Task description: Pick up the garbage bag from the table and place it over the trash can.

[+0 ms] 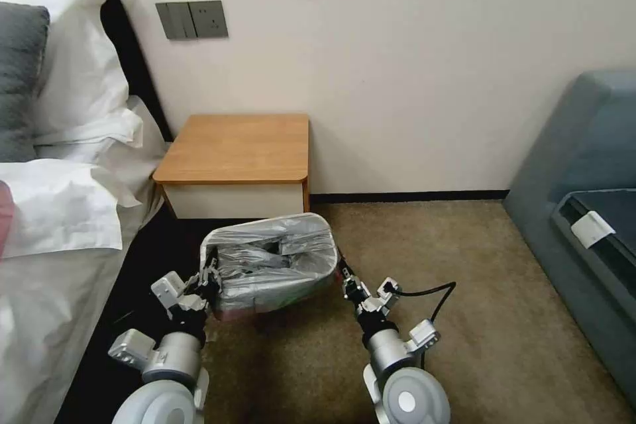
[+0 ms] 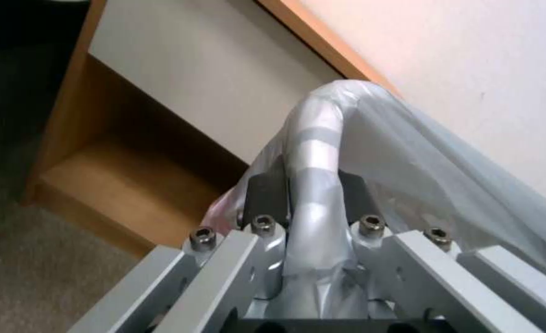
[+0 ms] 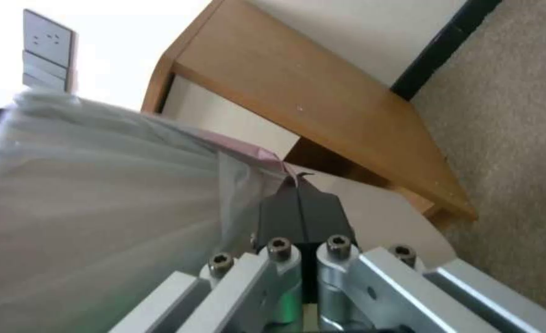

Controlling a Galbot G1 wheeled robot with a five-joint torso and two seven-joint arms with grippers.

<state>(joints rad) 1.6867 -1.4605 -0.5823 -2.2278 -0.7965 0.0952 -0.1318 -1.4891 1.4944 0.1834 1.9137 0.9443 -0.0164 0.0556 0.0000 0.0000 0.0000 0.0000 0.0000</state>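
Both arms stretched forward over the carpet [image 1: 464,318], one to each side of the trash can [image 1: 275,288]. Left hand [image 1: 211,276] at the can's left rim, fingers [image 2: 266,196] clamped either side of the bag-covered rim. Right hand [image 1: 344,276] at the can's right side, wrist angled inward, black fingertips [image 3: 300,215] pressed flat together with a thin edge of plastic pinched between them.

One garbage bag [image 1: 271,252], one trash can, one surface [image 1: 238,146], two hands.

Bag already off the surface and draped over the can: thin, crinkly, translucent grey, stretched taut across the rim and sunk in folds into the opening. Pink-red band along the bag's edge, seen low on the can's near wall and again just beside the right fingertips. Cream-white can held up off the carpet just in front of the surface's front edge, between bed [image 1: 46,265] and grey-blue sofa [image 1: 583,165]. Light-brown top of the surface bare.
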